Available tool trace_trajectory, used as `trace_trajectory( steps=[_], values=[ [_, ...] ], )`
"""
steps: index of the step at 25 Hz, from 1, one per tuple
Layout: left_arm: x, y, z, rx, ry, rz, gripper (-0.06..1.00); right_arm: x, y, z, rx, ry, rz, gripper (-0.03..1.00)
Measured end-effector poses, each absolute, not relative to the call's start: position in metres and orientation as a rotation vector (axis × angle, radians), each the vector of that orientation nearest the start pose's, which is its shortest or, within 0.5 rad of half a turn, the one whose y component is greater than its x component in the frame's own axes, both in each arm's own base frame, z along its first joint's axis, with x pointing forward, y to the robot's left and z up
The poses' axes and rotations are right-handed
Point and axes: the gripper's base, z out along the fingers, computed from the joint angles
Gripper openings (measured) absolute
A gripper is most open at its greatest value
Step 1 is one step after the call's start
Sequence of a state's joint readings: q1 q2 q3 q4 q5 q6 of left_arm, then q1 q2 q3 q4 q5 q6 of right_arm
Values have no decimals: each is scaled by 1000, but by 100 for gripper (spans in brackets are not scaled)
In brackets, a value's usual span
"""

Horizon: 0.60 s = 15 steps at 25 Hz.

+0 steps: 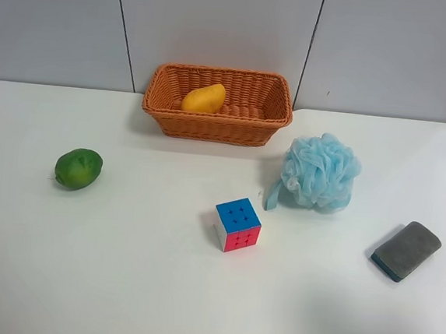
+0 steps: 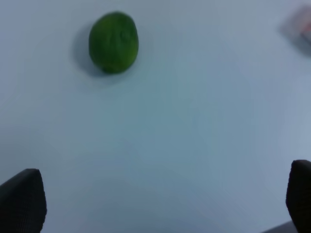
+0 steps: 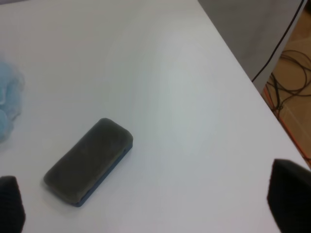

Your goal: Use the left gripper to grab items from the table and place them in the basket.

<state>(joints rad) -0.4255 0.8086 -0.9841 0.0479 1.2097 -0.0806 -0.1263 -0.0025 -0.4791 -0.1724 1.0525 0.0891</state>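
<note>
The wicker basket (image 1: 217, 104) stands at the back of the white table (image 1: 120, 267) with the yellow-orange mango (image 1: 203, 97) inside it. The round green fruit (image 1: 78, 168) lies at the exterior view's left and also shows in the left wrist view (image 2: 113, 42). The puzzle cube (image 1: 237, 224) sits mid-table, the light-blue bath pouf (image 1: 319, 172) beside it, the grey sponge (image 1: 406, 250) at the right. The left gripper (image 2: 160, 204) is open and empty, well short of the green fruit. The right gripper (image 3: 150, 199) is open and empty near the sponge (image 3: 88, 160). No arm shows in the exterior view.
A grey panelled wall (image 1: 235, 27) runs behind the table. In the right wrist view the table edge (image 3: 252, 87) drops to a floor with cables (image 3: 291, 73). A blurred corner of the cube (image 2: 300, 23) shows in the left wrist view.
</note>
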Motion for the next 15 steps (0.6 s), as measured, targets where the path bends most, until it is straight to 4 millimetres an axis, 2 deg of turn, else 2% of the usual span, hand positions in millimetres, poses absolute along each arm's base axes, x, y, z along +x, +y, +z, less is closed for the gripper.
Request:
trace_trajectory(
  steps=[4,8,11,15],
  values=[
    [65,-25,342,433,2405,-162,99,-5,-13,273,226,2038,-230,99],
    [31,-10,318,412,2325,-183,99,-5,-13,273,226,2038,-230,99],
    [19,-4,304,354,2271,-172,99,-5,-13,273,226,2038,-230,99],
    [14,-3,293,289,2192,-118,99,-5,-13,273,226,2038,-230,99]
  ],
)
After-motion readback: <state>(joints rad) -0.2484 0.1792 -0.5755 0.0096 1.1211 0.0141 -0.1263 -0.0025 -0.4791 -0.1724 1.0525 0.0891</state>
